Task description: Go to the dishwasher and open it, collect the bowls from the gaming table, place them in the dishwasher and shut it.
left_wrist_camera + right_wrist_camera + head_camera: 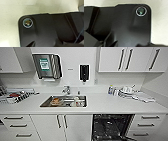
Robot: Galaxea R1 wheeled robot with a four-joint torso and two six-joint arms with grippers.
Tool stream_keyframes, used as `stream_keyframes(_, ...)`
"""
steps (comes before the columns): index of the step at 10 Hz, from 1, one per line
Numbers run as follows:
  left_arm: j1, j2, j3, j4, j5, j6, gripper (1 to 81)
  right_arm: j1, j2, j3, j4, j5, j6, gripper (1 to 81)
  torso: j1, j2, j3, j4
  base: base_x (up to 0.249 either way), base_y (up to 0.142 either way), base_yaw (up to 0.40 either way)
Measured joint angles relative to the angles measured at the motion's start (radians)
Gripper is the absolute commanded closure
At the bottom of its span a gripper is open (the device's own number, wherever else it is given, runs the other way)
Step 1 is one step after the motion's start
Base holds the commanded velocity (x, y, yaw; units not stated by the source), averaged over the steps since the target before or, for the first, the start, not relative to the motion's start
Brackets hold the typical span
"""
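The robot faced a white kitchen counter (107, 103) with a steel sink (63, 101) set into it, some dishes lying in the basin. Below the counter, right of the sink cabinet doors, the dishwasher (111, 127) stood open, its dark interior and wire racks exposed, so the opening step looked done and the cavity was ready to take bowls. No green bowl could be made out, and the gaming table was elsewhere, so collecting probably remained. A paper towel dispenser (47, 66) and a soap dispenser (84, 72) hung on the wall above the sink, within reach of the tap (66, 89). Whether either gripper was apart or together, I could not tell
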Motion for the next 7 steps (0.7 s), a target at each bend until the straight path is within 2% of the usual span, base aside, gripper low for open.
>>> stream_keyframes(5,0.000,0.009,-0.001,0.001,0.011,0.000,1.0,-0.015,0.023,-0.001,0.000,0.003,0.000,1.0,-0.115,0.178,0.001,0.000,0.000,0.000,0.000)
stream_keyframes(7,-0.002,0.014,-0.003,0.001,0.011,0.000,1.0,-0.019,0.020,-0.001,0.000,0.003,0.000,1.0,-0.154,0.238,0.032,0.000,0.000,0.000,0.000)
